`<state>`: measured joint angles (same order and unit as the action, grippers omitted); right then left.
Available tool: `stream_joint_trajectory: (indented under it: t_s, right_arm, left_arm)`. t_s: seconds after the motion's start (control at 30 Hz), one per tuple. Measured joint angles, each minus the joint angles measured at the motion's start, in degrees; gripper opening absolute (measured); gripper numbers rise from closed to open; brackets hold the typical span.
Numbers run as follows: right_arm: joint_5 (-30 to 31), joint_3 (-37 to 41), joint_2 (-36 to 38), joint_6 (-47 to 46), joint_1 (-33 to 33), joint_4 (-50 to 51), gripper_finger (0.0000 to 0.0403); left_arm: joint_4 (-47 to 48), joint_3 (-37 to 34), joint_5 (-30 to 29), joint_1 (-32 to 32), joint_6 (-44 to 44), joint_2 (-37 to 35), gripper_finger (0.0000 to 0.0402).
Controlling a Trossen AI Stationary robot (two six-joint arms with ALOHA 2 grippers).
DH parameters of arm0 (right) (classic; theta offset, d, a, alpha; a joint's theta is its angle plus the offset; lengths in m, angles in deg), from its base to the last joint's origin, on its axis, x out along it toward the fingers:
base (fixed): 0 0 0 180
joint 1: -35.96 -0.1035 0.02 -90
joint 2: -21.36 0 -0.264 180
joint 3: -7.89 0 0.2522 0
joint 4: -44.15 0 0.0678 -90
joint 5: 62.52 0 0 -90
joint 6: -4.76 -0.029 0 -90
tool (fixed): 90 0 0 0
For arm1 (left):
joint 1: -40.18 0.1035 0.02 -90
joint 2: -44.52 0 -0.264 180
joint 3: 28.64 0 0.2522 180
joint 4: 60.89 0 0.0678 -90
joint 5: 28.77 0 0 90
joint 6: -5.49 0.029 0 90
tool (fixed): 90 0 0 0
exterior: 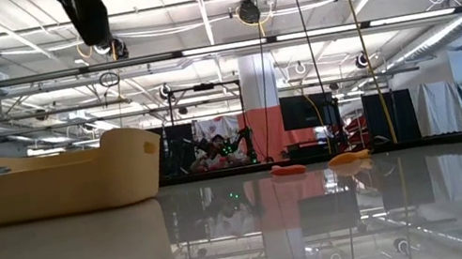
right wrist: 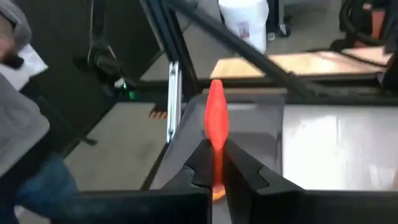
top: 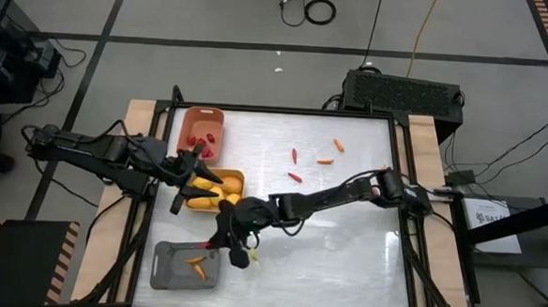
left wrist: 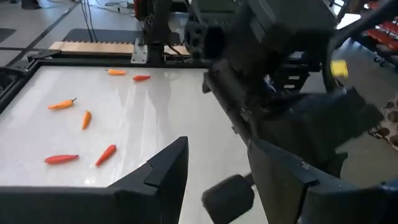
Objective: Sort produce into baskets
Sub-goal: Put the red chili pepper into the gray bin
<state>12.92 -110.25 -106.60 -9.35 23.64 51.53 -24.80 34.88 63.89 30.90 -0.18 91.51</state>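
White glossy table (top: 345,223) on a grey workshop floor, three trays along its left side: salmon tray (top: 202,122) at the far end, yellow tray (top: 235,182) in the middle, grey tray (top: 169,266) nearest.

Right gripper (top: 236,250) is beside the grey tray's right edge, fingers pinched tight on a red-orange stick (right wrist: 216,121) that pokes out past the tips. Step in hand looks like delivery of this stick. Grey tray already has orange sticks (top: 196,260) in it, so next move probably needs a short shift over the tray, then release.

Left gripper (top: 187,172) sits over the yellow tray well above the yellow fruits (top: 206,203), fingers (left wrist: 165,171) partway apart, nothing seen between them.

Red berries (top: 199,142) lie in the salmon tray. Loose sticks (top: 294,176) remain mid-table toward the far side, more (top: 325,161) just beyond.

Both arms are close together near the yellow tray; a clash is possible if either swings.
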Motion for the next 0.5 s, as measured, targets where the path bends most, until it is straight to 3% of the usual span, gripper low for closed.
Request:
stream_joint_trajectory:
  t_s: [0.2, 0.5]
  right_arm:
    - [-4.0, -0.1, -3.1, 2.6, 0.4, -11.1, 0.0014]
    - [-3.3, -0.1, -8.7, 1.6, 0.2, -18.4, 0.0045]
  left_arm:
    - [0.8, 0.0, -4.3, 0.0, 2.4, 0.0, 0.0173]
    - [0.6, 0.0, -9.1, 0.0, 7.5, 0.0, 0.0173]
